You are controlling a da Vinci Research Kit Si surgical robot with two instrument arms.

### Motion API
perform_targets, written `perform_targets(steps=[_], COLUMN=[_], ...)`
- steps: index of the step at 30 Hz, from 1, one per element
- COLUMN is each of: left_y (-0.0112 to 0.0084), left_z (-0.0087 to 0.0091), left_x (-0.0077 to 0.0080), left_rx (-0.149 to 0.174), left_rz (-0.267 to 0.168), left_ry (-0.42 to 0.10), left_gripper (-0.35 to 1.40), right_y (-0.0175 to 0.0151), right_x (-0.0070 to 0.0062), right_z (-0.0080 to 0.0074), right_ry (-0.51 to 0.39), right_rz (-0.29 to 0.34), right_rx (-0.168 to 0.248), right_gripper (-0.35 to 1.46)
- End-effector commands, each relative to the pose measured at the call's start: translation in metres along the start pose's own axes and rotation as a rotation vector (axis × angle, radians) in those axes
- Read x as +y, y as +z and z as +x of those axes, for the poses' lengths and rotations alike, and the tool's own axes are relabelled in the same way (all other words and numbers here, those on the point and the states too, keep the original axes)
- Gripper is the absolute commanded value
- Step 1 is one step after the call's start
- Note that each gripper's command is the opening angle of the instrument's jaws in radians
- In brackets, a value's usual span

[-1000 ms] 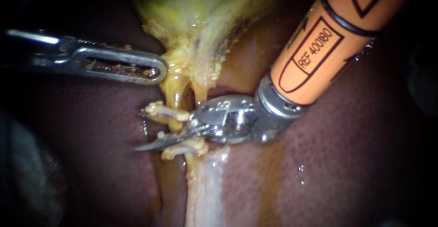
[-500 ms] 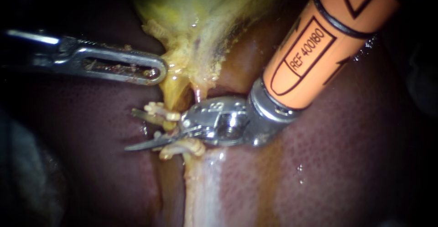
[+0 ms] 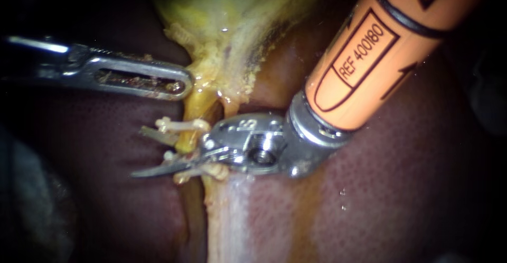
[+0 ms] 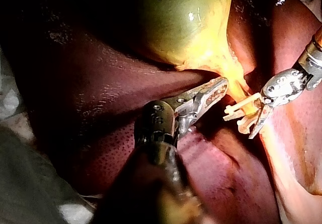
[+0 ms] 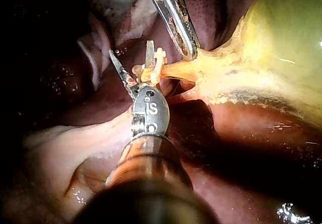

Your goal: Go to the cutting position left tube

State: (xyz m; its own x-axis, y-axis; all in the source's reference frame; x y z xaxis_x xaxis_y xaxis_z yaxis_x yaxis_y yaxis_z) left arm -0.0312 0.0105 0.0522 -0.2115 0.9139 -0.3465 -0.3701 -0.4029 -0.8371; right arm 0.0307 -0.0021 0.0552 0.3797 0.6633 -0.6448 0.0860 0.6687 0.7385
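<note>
Nearest, the orange-shafted right instrument (image 3: 140, 153) has its steel blades parted, straddling the thin yellow tube (image 3: 186, 142) between two pale clips (image 3: 182, 124). Positioning looks nearly complete; the next move calls for steadiness. Beyond, the slotted metal left instrument (image 3: 179, 83) lies beside the yellow-green gallbladder (image 3: 227, 20).

The liver (image 3: 412, 189) is dark reddish-brown, finely stippled with darker dots, and a whitish-pink stripe (image 3: 232, 221) runs down it. The gallbladder (image 3: 227, 9) is yellow-green, olive in the left wrist view, and fades to mottled yellow with a dark streak toward its narrow end. The tube (image 3: 185, 140) is amber-yellow, and the clips (image 3: 182, 125) on it are cream. The right instrument (image 3: 148, 155) has an orange shaft with black outlines and arrows, a silver wrist and dark grey blades. The left instrument (image 3: 182, 86) is silver-grey, flecked rusty brown.
</note>
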Motion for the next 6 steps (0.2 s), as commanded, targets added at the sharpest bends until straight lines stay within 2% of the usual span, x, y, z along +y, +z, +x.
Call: perform_targets(steps=[1,6], left_y=[0.0,0.0], left_z=[0.0,0.0], left_x=[0.0,0.0], left_rx=[0.0,0.0], left_rz=[0.0,0.0], left_ry=[0.0,0.0], left_gripper=[-0.35,-0.35], right_y=[0.0,0.0], right_x=[0.0,0.0], right_z=[0.0,-0.0001], right_ry=[0.0,-0.001], right_rz=[0.0,0.001], right_rx=[-0.001,-0.001], right_gripper=[1.36,1.36])
